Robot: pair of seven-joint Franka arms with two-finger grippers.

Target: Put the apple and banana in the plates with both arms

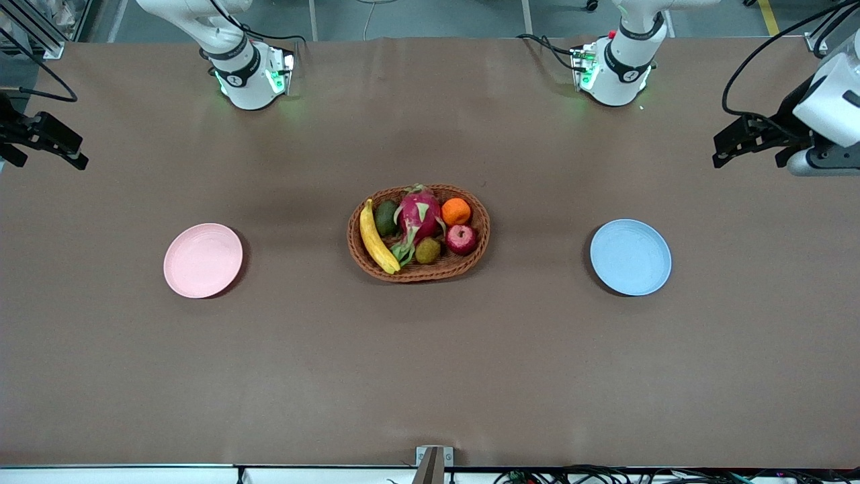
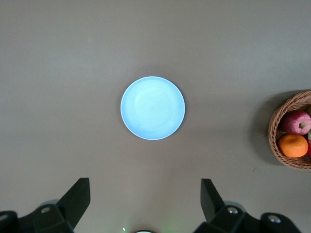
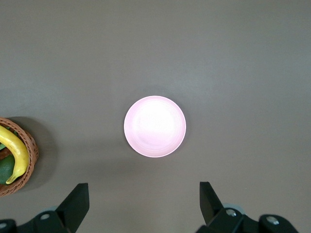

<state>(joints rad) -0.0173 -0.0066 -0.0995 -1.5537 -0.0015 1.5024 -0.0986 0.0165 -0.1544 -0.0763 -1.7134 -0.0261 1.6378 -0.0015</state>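
Observation:
The dark red apple (image 1: 461,238) and the yellow banana (image 1: 376,238) lie in the brown woven basket (image 1: 470,263) at the table's middle. The pink plate (image 1: 203,260) lies toward the right arm's end, the blue plate (image 1: 630,257) toward the left arm's end; both are empty. My left gripper (image 1: 729,149) hangs high and open over the table at the left arm's end. Its wrist view shows its open gripper (image 2: 144,196), the blue plate (image 2: 152,108) and the apple (image 2: 296,122). My right gripper (image 1: 74,151) hangs high and open at the right arm's end. Its wrist view shows its open gripper (image 3: 144,196), the pink plate (image 3: 154,126) and the banana (image 3: 14,148).
The basket also holds a pink-and-green dragon fruit (image 1: 419,214), an orange (image 1: 456,211), an avocado (image 1: 385,217) and a small brown-green fruit (image 1: 428,251). The table is covered in brown cloth (image 1: 430,363).

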